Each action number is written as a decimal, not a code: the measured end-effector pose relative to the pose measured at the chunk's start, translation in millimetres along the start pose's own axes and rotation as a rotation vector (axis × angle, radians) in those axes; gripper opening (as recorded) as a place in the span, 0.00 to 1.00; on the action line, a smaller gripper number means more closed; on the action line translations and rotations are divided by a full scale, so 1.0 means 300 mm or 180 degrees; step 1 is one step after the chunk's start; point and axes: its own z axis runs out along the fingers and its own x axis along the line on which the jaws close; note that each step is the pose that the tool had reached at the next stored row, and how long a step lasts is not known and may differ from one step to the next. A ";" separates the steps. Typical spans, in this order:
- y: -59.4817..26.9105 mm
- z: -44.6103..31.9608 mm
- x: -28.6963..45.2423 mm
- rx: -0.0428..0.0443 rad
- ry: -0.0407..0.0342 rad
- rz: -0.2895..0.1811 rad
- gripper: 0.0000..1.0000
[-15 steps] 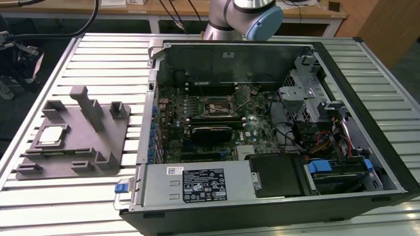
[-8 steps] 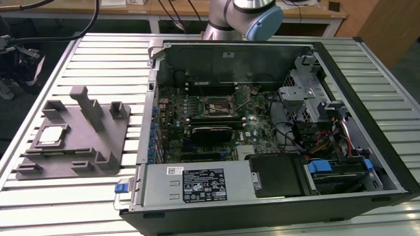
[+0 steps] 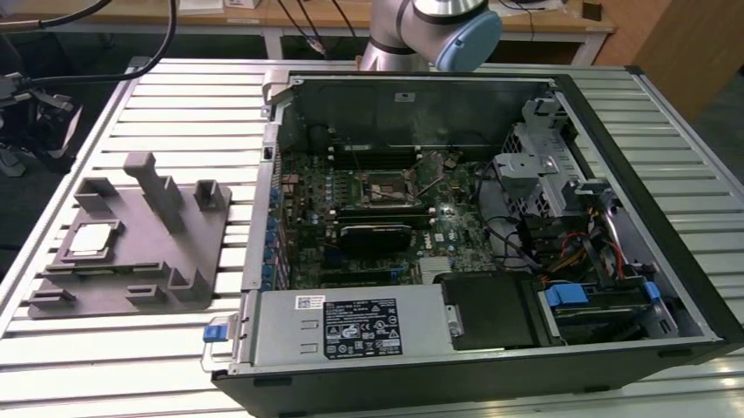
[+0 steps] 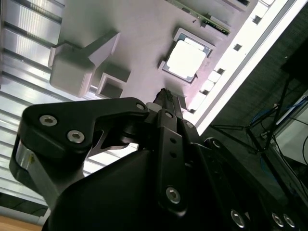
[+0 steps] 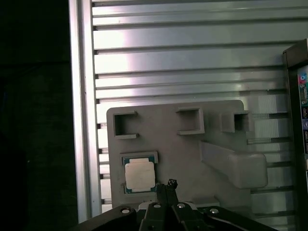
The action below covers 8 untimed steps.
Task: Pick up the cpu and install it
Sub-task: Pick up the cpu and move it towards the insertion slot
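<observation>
While cpu point(image 5: 139, 174) sits in grey tray point(image 5: 183, 159) recess, fingers point(image 5: 162, 195) hang closed, empty, nearby.

Slatted metal counter point(image 3: 117, 366) below me, ribs running side to side. Sitting on it at the exterior view's left, the grey fixture tray point(image 3: 134, 257). Just beside that, to the right, the open computer case point(image 3: 407, 113), lying on its side.
</observation>
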 end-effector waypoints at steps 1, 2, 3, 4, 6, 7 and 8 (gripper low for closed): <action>-0.002 0.004 0.000 0.0000 0.0000 0.0000 0.11; -0.003 0.007 0.000 0.0000 0.0000 0.0000 0.11; -0.005 0.011 0.000 0.0000 0.0000 0.0000 0.11; -0.007 0.015 0.000 0.0000 0.0000 0.0000 0.11; -0.010 0.024 0.000 0.0000 0.0000 0.0000 0.11; -0.012 0.028 0.000 0.0000 0.0000 0.0000 0.11; -0.013 0.033 0.000 0.0000 0.0000 0.0000 0.11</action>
